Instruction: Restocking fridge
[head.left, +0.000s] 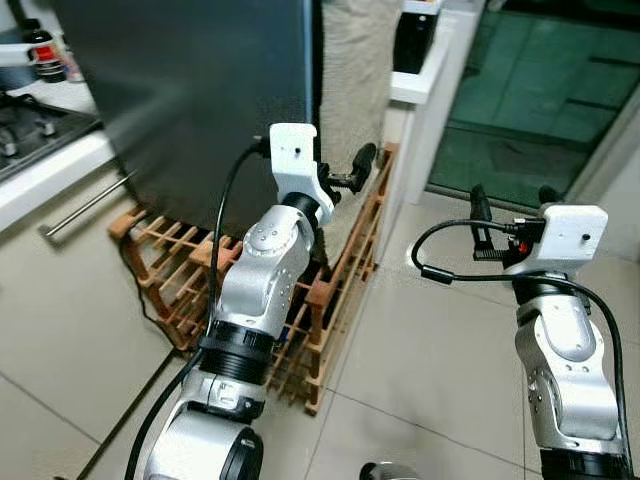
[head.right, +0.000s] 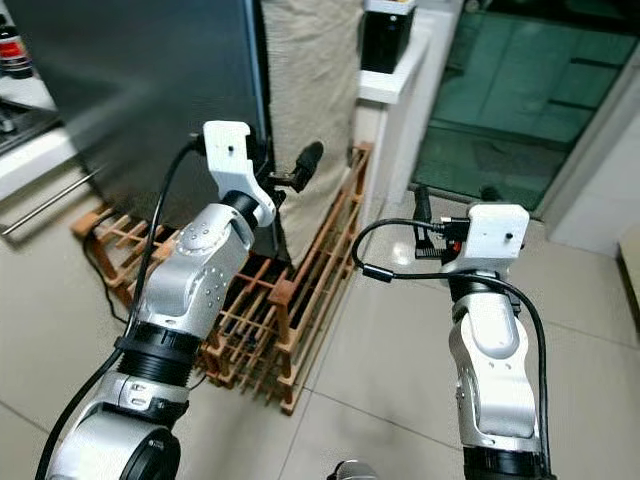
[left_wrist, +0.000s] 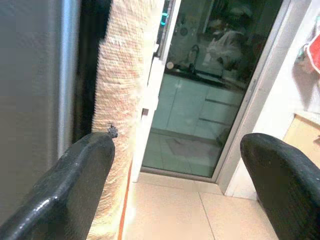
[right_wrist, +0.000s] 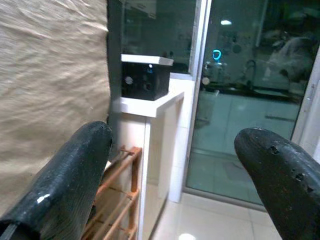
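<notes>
Here the fridge fills the upper left of the head views as a tall dark slab with its door closed, its right edge running down the upper middle of the frame. Just right of that edge hangs a beige cloth, and below both, in the centre of the frame, a wooden rack of slats stands on the pale tiled floor.

The left end effector is raised in the centre of the frame, just right of the fridge's edge and in front of the cloth, above the rack. In its wrist view the two black fingers stand wide apart with nothing between them, and the fridge side, the cloth and a glass door lie beyond.

The right end effector is held up at the right of the frame, over bare floor and well apart from the fridge. Its fingers are likewise spread wide and empty, pointing toward the cloth, the rack and a white ledge that carries a small black box.

A sliding glass door takes the upper right of the frame. At the far left, a worktop with a stove and a long drawer handle runs along the edge, with a dark bottle at the upper left corner.
</notes>
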